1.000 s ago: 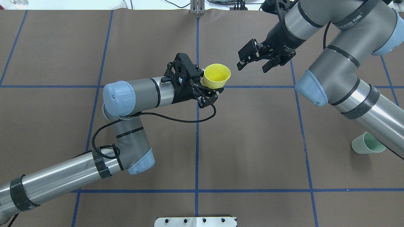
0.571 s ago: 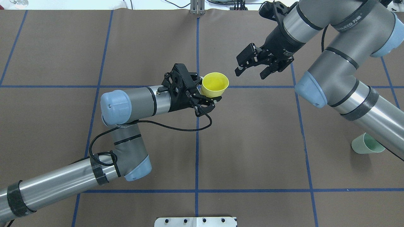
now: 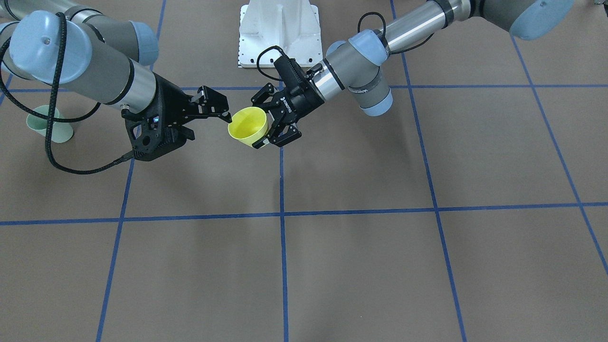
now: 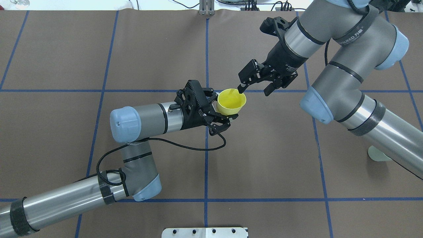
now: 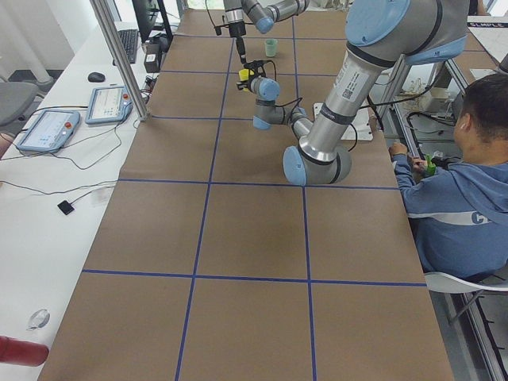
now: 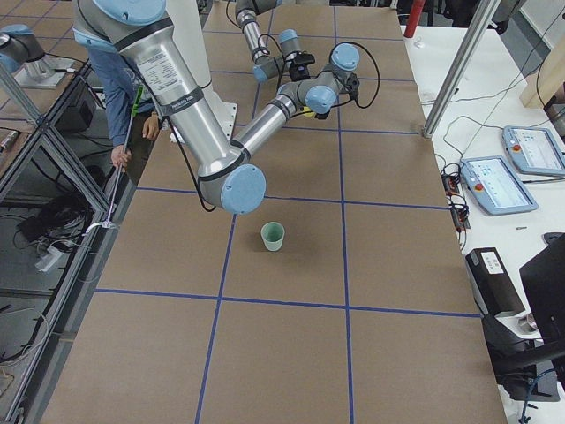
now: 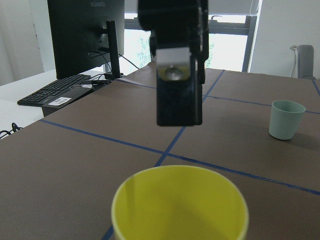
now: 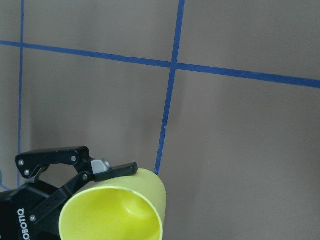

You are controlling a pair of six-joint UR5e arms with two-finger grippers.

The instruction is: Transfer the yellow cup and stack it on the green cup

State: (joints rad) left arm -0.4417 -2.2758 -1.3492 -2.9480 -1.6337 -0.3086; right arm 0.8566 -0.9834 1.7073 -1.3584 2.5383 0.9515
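My left gripper (image 4: pixel 227 114) is shut on the yellow cup (image 4: pixel 231 101) and holds it upright above the table's middle, mouth up. It also shows in the front view (image 3: pixel 248 127). My right gripper (image 4: pixel 253 90) is open just right of the cup, with one finger tip at the cup's far rim and the other outside it. In the left wrist view that finger (image 7: pixel 179 75) hangs over the cup's (image 7: pixel 180 207) far rim. The green cup (image 6: pixel 273 236) stands upright on the table to the right, mostly hidden by my right arm in the overhead view (image 4: pixel 376 154).
The brown table cover has a blue tape grid. A white base plate (image 4: pixel 205 232) sits at the robot's edge. A seated operator (image 5: pixel 464 182) is beside the table. Pendants (image 6: pixel 499 184) lie on a side bench.
My right gripper has moved down and left to the yellow cup's rim, still open. My left gripper has shifted the cup slightly right and nearer the robot. The right arm now covers more of the green cup.
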